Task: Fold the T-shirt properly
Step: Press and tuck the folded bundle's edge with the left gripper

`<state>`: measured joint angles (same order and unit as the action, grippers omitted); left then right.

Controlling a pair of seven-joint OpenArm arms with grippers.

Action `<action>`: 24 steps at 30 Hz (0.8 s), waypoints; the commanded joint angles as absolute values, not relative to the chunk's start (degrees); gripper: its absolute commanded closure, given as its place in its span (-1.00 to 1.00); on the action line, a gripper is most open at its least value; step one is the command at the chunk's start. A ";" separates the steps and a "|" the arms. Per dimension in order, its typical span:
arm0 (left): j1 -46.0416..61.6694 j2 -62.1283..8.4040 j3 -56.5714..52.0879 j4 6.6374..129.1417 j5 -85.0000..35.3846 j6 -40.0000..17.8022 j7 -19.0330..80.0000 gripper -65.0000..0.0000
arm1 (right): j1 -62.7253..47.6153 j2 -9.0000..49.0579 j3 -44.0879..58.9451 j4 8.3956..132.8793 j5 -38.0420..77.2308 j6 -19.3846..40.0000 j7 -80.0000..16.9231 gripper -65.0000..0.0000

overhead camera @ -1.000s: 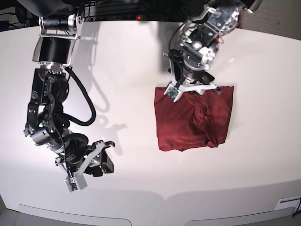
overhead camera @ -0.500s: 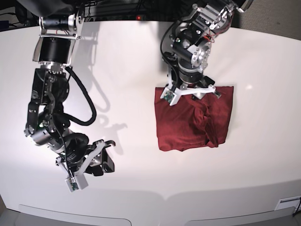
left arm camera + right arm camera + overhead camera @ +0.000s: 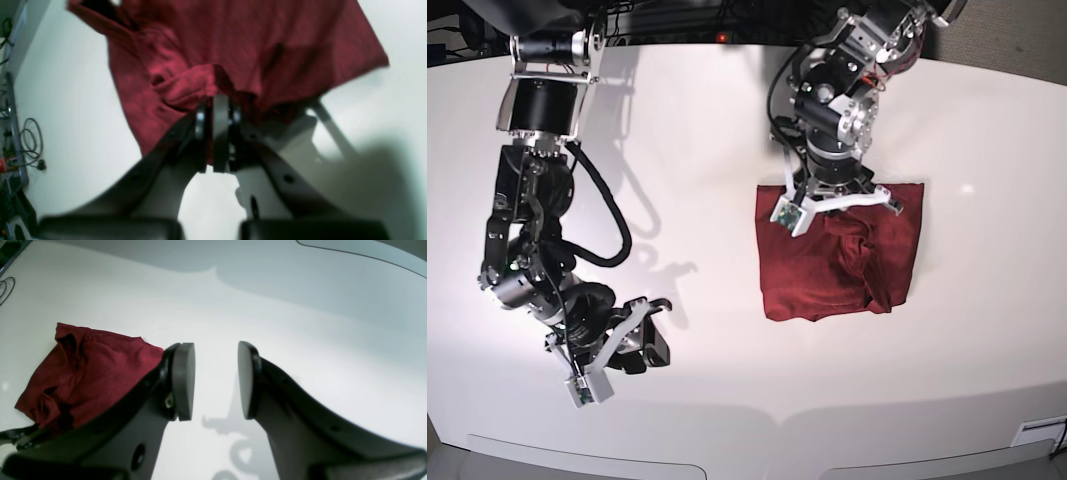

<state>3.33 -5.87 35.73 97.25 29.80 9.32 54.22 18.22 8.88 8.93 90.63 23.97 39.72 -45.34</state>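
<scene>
The maroon T-shirt [image 3: 839,252] lies folded into a rough rectangle on the white table [image 3: 727,150]. The left gripper [image 3: 216,133] sits at the shirt's far edge, its jaws pressed together on a bunched ridge of fabric. The right gripper [image 3: 216,380] hangs with jaws spread, holding nothing, well apart from the shirt.

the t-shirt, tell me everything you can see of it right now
The T-shirt is plain dark red, thin soft knit, folded into a rough rectangle lying on the white table. Its surface is rumpled, with a bunched ridge down the middle. The left gripper pinches a fold at its far edge, jaws closed. The right gripper is open, well clear.
</scene>
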 commanded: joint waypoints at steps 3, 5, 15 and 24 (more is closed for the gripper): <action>2.68 -5.93 35.66 98.43 31.77 10.13 53.17 1.00 | 19.77 9.21 8.99 91.70 24.69 40.00 -44.23 0.33; 2.70 -6.61 35.57 98.43 32.77 10.26 52.38 1.00 | 19.77 9.21 8.99 91.70 24.67 40.00 -44.45 0.33; 0.49 -16.23 35.57 98.39 35.77 18.94 53.10 1.00 | 19.35 9.21 8.99 91.70 24.71 40.00 -44.99 0.33; 0.08 -18.44 35.57 98.39 34.06 18.90 60.71 1.00 | 18.00 9.21 8.99 91.70 24.69 40.00 -44.91 0.33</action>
<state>0.80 -18.24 35.75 97.25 32.75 18.06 61.10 16.60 8.88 8.91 90.63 23.99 39.75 -46.41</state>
